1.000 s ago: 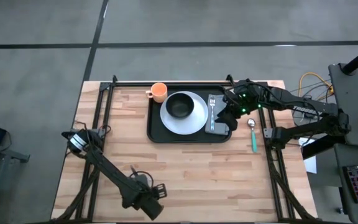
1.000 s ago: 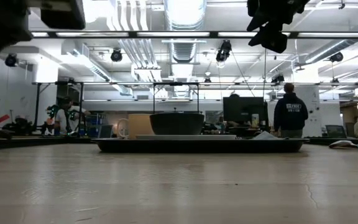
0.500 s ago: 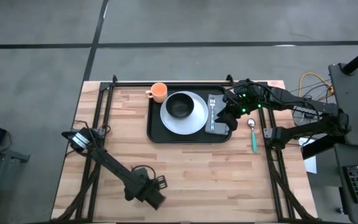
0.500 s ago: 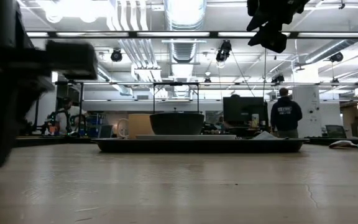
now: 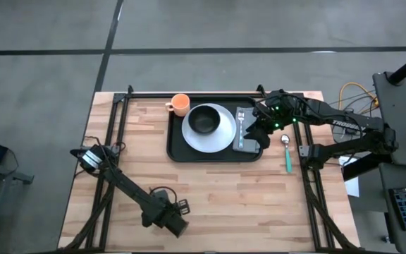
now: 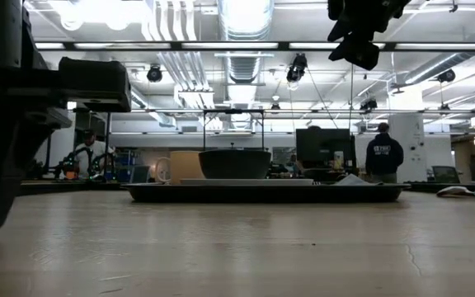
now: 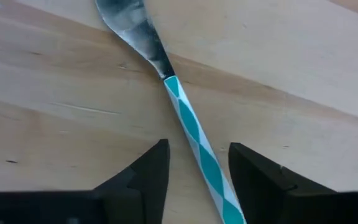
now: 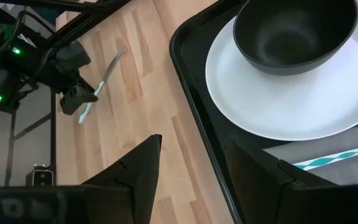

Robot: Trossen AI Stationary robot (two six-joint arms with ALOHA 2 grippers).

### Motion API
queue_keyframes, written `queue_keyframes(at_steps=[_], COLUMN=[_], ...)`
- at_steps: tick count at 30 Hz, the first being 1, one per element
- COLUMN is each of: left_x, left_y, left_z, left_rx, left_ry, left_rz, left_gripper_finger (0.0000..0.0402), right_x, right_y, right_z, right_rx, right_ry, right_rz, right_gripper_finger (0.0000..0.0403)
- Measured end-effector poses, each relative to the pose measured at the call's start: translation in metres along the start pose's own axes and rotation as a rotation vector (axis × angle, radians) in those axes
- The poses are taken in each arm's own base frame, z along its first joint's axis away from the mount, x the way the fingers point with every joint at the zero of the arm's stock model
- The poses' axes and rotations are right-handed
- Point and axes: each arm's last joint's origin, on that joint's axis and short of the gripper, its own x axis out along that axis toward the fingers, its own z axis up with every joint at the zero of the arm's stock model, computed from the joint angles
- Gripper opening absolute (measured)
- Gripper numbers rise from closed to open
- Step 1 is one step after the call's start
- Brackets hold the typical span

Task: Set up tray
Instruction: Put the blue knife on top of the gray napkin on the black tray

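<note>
Black tray [image 5: 178, 148] sits toward 12 o'clock on the wooden table [image 5: 259, 197], and it looks mostly set up already: white plate [image 5: 208, 128] in the middle with a dark bowl [image 5: 204, 120] on it, grey napkin [image 5: 245, 130] on its 3 o'clock side carrying a fork [image 5: 241, 124]. An orange cup [image 5: 180, 105] stands at the tray's 10 o'clock corner, half over the rim as far as I can tell. My guess at what's left: a teal-handled spoon [image 5: 286, 152] lies on the wood just off the tray at 3 o'clock, plus a teal-handled knife [image 7: 191, 127] down at 7 o'clock.

Left gripper [image 7: 194, 171] is low over that knife, arm stretched along the table's 7 o'clock area, fingers parted and straddling the handle, not clamped yet from what I can see. Right gripper [image 8: 191, 165] hovers above the tray's napkin side, arm reaching in from 3 o'clock, fingers apart and holding nothing.
</note>
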Motion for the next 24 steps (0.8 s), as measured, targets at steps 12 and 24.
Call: queue_keyframes(at_steps=[12,24], left_x=[0.002,-0.069], left_y=[0.002,-0.02], left_z=[0.002,-0.006], left_rx=[0.038,0.173], left_ry=[-0.011,-0.116], left_rz=[0.022,-0.318], left_gripper_finger=[0.0017,0.0012], right_x=[0.0,-0.008], right_y=[0.002,0.006], right_z=[0.005,0.006], right_rx=[-0.01,-0.036], right_ry=[-0.052,-0.094], right_rz=[0.025,0.044], right_gripper_finger=[0.0171,0.0171])
